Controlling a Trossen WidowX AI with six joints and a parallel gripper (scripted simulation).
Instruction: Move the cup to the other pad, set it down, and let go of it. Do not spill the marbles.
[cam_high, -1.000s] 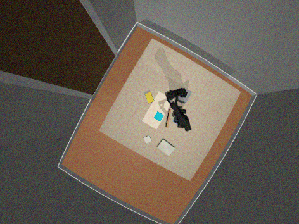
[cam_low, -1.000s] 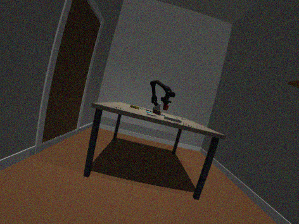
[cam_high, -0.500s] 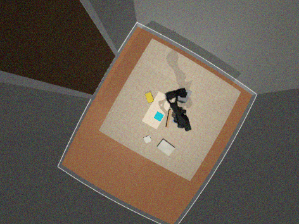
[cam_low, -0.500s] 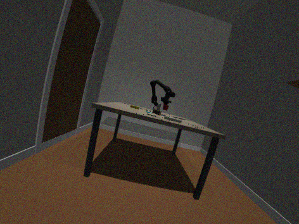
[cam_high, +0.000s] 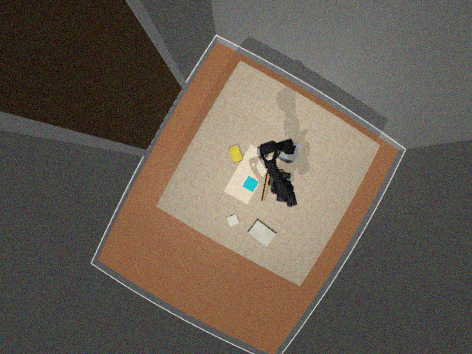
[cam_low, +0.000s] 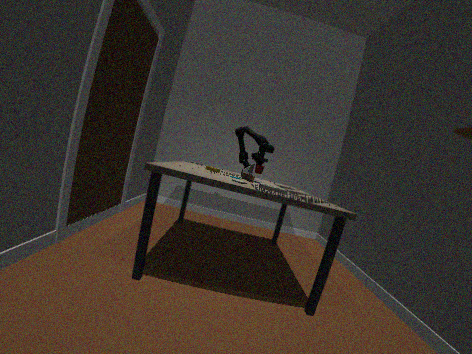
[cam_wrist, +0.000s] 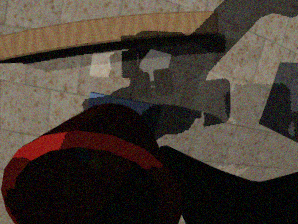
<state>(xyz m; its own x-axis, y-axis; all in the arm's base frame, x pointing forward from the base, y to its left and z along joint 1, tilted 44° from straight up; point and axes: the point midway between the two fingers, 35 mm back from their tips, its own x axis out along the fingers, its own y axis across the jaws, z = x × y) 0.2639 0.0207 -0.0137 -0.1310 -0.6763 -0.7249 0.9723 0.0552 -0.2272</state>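
My gripper (cam_low: 258, 163) is shut on the red cup (cam_low: 259, 170) (cam_wrist: 63, 145) and holds it just above the table top (cam_high: 325, 165). In the wrist view the cup fills the lower left. Its inside is dark, so I cannot see the marbles. A sliver of a blue pad (cam_wrist: 128, 106) shows just past the cup's rim. The cyan pad (cam_high: 250, 184) lies on a pale board (cam_high: 239, 186), to the left of the arm. In the overhead view the arm (cam_high: 280, 180) hides the cup.
A yellow square (cam_high: 235, 153) lies at the board's far corner. A small white piece (cam_high: 232, 220) and a larger white flat block (cam_high: 262, 233) lie nearer the table's front. The table stands on a wooden floor near a dark doorway (cam_low: 107, 110).
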